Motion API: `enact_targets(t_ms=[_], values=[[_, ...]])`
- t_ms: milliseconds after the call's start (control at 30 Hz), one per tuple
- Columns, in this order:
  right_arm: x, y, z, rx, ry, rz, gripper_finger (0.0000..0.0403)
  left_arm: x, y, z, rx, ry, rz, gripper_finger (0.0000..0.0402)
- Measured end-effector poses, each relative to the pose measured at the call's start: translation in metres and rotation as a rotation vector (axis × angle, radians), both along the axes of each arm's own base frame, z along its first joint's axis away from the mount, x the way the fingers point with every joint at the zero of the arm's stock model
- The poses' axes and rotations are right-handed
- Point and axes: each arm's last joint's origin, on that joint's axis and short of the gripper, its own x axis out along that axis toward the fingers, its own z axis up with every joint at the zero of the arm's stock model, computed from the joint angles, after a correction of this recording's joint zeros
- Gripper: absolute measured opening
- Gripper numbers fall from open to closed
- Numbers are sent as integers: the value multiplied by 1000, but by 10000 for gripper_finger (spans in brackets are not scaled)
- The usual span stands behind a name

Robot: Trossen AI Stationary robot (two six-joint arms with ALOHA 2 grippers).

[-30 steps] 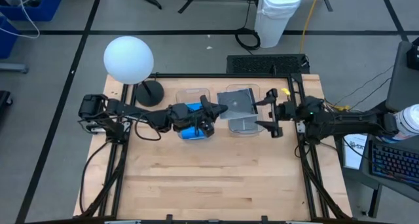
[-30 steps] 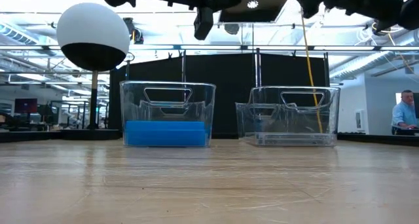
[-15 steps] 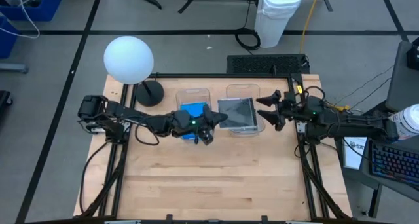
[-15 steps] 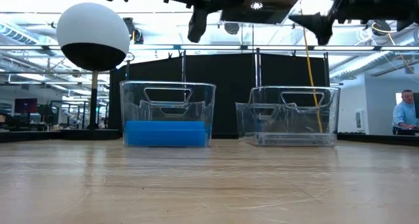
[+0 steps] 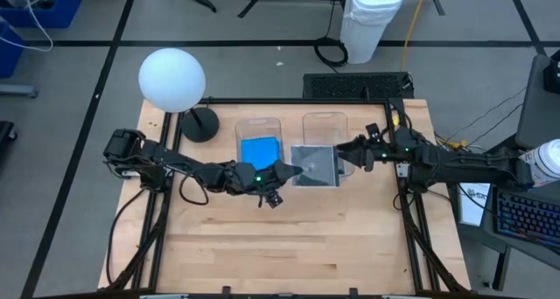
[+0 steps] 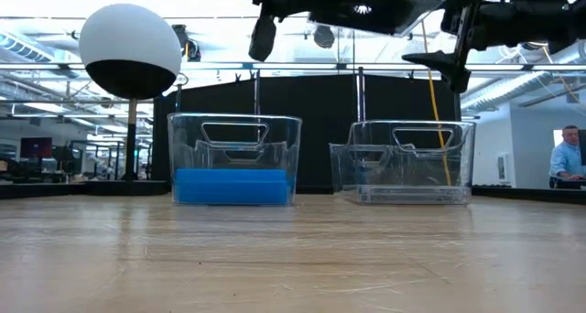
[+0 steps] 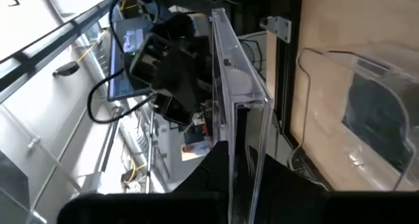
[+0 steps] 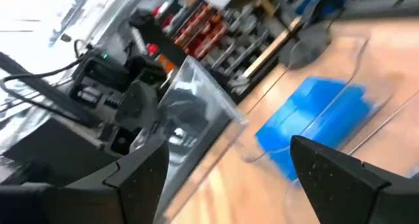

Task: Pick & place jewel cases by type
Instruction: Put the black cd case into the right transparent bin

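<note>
Left gripper (image 5: 282,171), fingers clamped on one edge of a squarish grey see-through plastic jewel case (image 5: 316,166), holds it aloft over the near rim of the right-hand clear deep plastic tub (image 5: 325,122). Right gripper (image 5: 344,152), fingers spread wide, hovers at the case's opposite edge; contact cannot be told. Bright blue rectangular jewel cases (image 5: 260,149) lie stacked in the left-hand clear tub (image 5: 259,124). Both tubs stand on the pale wooden table (image 5: 280,242), beside a white globe lamp (image 5: 171,79).
</note>
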Motion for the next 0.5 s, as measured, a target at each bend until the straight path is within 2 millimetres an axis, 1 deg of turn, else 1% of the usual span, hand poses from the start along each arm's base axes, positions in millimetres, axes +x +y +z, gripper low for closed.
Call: enact_targets(t_ms=[167, 267, 400, 500], values=[[13, -1, -8, 94, 31, 35, 309, 0, -1, 0, 0, -3, -4, 29], [22, -1, -7, 124, -14, 97, 304, 1, 0, -3, 3, 11, -2, 34], [32, 0, -3, 108, -96, 119, 280, 3, 0, -7, 13, 27, 2, 22], [38, 0, -7, 81, -98, 132, 248, 5, 2, -9, 18, 18, 16, 22]])
